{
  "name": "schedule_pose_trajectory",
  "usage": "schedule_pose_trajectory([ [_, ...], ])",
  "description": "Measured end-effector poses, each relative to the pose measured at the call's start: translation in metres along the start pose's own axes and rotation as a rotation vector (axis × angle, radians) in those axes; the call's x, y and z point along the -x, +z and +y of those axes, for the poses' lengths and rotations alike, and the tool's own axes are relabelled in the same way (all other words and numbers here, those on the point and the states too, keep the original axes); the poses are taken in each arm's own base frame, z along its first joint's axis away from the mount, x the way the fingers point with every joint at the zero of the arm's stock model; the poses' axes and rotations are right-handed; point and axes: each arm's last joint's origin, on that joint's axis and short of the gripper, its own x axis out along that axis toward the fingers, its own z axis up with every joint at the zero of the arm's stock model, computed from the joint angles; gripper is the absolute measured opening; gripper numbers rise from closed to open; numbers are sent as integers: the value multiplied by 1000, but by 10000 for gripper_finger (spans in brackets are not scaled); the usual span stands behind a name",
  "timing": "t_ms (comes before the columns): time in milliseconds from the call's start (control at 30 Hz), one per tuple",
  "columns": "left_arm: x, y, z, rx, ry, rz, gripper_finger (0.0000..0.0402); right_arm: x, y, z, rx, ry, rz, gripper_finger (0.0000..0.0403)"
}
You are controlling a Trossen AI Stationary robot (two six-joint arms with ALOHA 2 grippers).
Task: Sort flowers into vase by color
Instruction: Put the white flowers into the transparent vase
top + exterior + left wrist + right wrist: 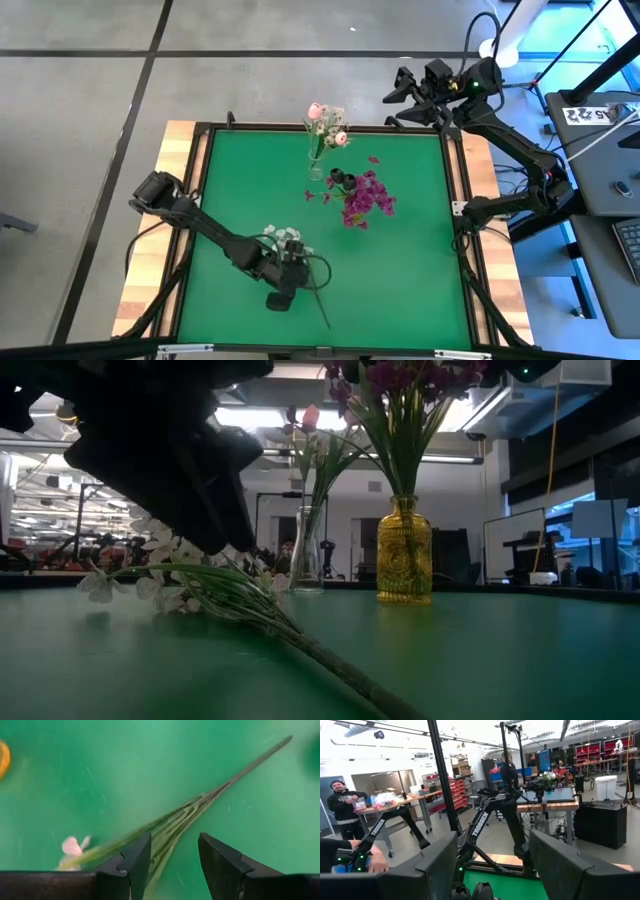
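A spray of white flowers point(285, 238) lies flat on the green mat, its stem point(318, 300) pointing toward the near edge. My left gripper point(292, 265) hovers over it, open. In the left wrist view its fingers point(175, 842) stand on either side of the bunched stems point(175, 820). In the low view the spray point(200, 585) lies under the dark gripper point(170, 460). Pink buds point(325, 120) stand in a clear vase point(305, 550). Magenta clusters point(365, 195) stand in an amber vase point(404, 550). My right gripper point(492, 865) is open and waits beyond the table's far right corner point(400, 95).
The two vases stand close together at the middle of the mat's far half. A raised black frame point(455, 200) edges the mat, with wooden boards outside it. In the right wrist view a person point(342, 800) stands in the room behind, and a hand point(370, 860) shows nearer.
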Motion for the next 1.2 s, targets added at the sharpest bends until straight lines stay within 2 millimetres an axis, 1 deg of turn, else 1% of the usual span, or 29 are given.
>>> schedule_pose_trajectory([
  [133, -1, 4, 5, -89, 14, -11, 160, 0, 0, -1, -1, -15, -8, 246],
  [267, -3, 4, 13, -136, 28, 2, 160, 0, -1, -2, -13, -18, -6, 246],
  [467, -4, 7, 18, -184, 23, -16, 160, 0, -1, -2, -14, -36, -19, 246],
  [700, -4, 8, 15, -215, -30, -21, 160, 0, -2, -3, -31, -48, -22, 246],
  [800, -10, 5, 15, -222, -25, -2, 160, 0, -2, -4, -32, -49, -22, 246],
  [967, -36, -8, 12, -232, -52, 78, 160, 0, -2, -4, -39, -51, -22, 246],
  [1100, -40, -10, 11, -217, -47, 86, 157, 0, -3, -5, -50, -53, -18, 246],
  [1200, -39, -10, 11, -211, -31, 85, 133, 0, -4, -5, -43, -55, -15, 246],
])
